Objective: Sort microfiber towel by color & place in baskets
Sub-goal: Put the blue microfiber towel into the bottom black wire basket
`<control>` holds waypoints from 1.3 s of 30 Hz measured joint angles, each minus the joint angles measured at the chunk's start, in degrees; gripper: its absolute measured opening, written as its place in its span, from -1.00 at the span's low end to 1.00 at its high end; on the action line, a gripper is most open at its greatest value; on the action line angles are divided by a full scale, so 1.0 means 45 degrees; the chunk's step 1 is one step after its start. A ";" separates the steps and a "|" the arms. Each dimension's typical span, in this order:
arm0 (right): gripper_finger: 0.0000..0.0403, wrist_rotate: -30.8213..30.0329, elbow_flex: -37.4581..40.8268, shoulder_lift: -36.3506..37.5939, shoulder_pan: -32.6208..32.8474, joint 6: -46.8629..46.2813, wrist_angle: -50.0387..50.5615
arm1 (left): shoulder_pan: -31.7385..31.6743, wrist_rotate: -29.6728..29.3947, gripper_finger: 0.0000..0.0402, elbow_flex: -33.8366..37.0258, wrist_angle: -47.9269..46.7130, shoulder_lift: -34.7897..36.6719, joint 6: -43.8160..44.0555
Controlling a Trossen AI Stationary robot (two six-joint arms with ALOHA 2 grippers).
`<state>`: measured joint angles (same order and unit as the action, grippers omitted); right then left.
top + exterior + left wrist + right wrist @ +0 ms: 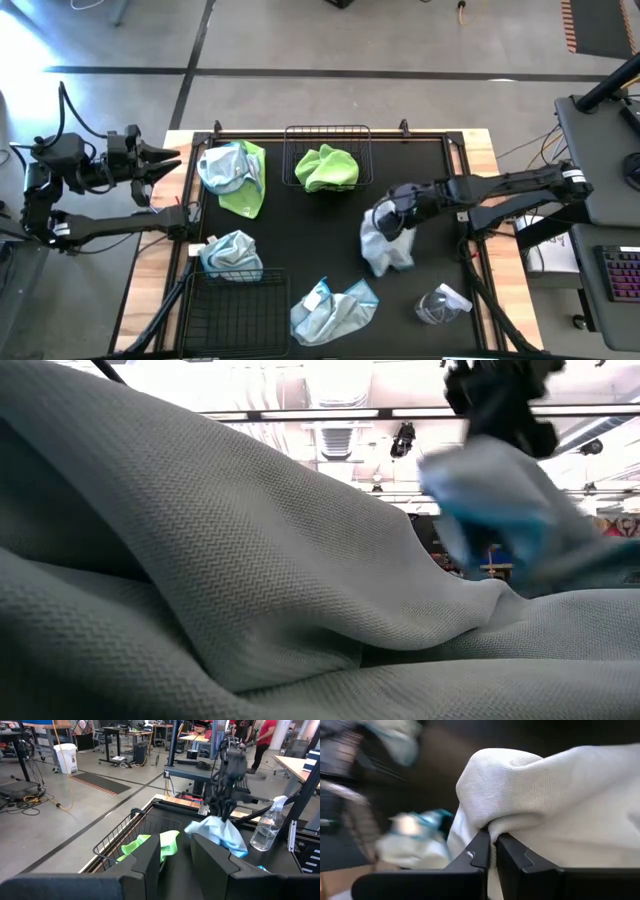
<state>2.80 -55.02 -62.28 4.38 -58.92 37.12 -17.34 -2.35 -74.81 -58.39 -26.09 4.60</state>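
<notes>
Pale light-blue microfiber towel (385,238): pinched in right hand (399,211), jaws fully closed on fold, rest hanging toward black counter (300,215), right of centre.
Lift until hem clears; carry to near-left black wire-mesh basket (232,312) beside other blue cloth. Hold pinch.
Left hand (160,160): parked off counter's left edge, fingers apart, empty.

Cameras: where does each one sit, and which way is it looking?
High view: above the table, looking straight down; both arms show.
Low view: at tabletop height, mostly blocked by a pale cloth.
Left wrist view: on the left arm, past its own fingers, across the table.
Right wrist view: on the right arm, at the right gripper pinching the light blue towel.
Shared: the high view shows that same towel.
</notes>
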 joint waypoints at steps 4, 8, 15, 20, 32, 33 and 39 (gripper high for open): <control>-0.93 -0.0273 -0.1107 -0.0216 0.0000 0.1081 -0.1262 | -0.0002 0.0002 -0.53 0.0000 0.0000 -0.0002 0.0000; -0.93 -0.0339 -0.2647 -0.0845 0.0000 0.2282 -0.1552 | -0.0002 0.0002 -0.53 0.0000 0.0000 0.0002 0.0000; -0.94 -0.0330 -0.5436 -0.2564 0.0000 0.3783 -0.1699 | -0.0001 0.0000 -0.53 0.0000 0.0000 0.0002 0.0000; -0.94 -0.0166 -0.7311 -0.4196 0.0032 0.4441 -0.1637 | 0.0003 0.0000 -0.53 0.0000 0.0000 -0.0003 0.0000; -0.94 0.0506 -1.2240 -0.7827 0.0816 0.6425 -0.1645 | 0.0002 0.0003 -0.53 0.0000 0.0000 -0.0003 0.0000; -0.94 0.0595 -1.2663 -0.8094 0.0914 0.6550 -0.1643 | 0.0000 0.0000 -0.53 0.0000 0.0000 0.0000 0.0000; -0.94 0.1190 -1.4621 -0.9561 0.1499 0.6613 -0.1645 | 0.0002 0.0000 -0.53 0.0000 0.0000 0.0002 0.0000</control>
<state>8.15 -120.81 -105.30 11.12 -29.16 29.71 -17.33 -2.35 -74.81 -58.39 -26.09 4.60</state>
